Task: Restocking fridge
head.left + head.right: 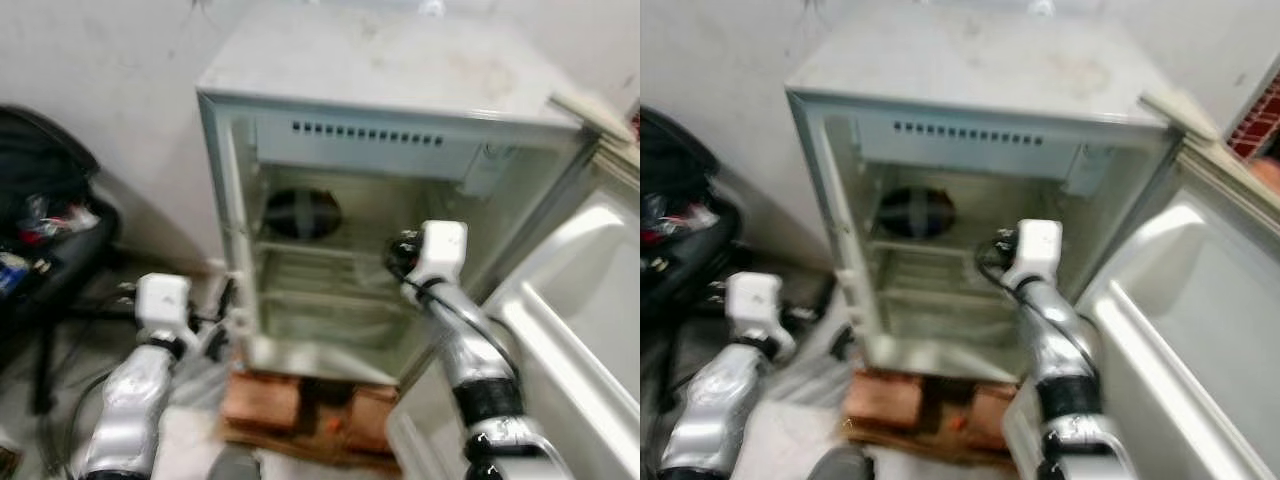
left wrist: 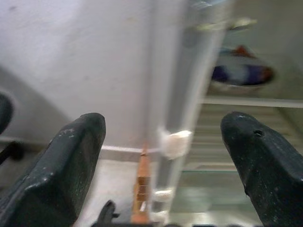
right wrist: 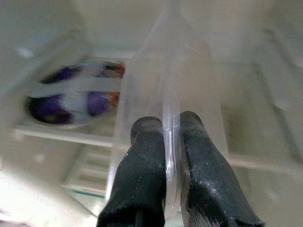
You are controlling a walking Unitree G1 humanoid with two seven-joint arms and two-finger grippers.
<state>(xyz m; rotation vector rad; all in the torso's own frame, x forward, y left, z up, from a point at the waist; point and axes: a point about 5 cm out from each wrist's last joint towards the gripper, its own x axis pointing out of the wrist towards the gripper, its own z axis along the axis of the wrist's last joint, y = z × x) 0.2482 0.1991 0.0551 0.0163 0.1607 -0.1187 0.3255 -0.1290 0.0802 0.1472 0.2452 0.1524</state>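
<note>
While its left arm moves low beside the fridge (image 1: 380, 120), the left claw (image 2: 163, 156) spread wide with nothing between its black fingers (image 2: 71, 165), the robot works from a stance close to the open cabinet, which stands on a reddish wooden block (image 1: 290, 405) on the floor. The fridge door (image 1: 580, 320) swings wide on the robot's right. Farther in, the right arm reaches into the cabinet at about the height of the wire shelf (image 1: 300, 250), and the right claw (image 3: 171, 137) is pinched tight on the edge of a clear plastic container (image 3: 170, 80), holding it edge-on inside the compartment; its contents, if any, cannot be made out. Deeper still, a dark striped round item (image 1: 302, 213) already sits on the shelf near the back wall. Restocking appears under way rather than finished: one item looks shelved, the clear container is inside but not yet set down or released, and the door remains open.
</note>
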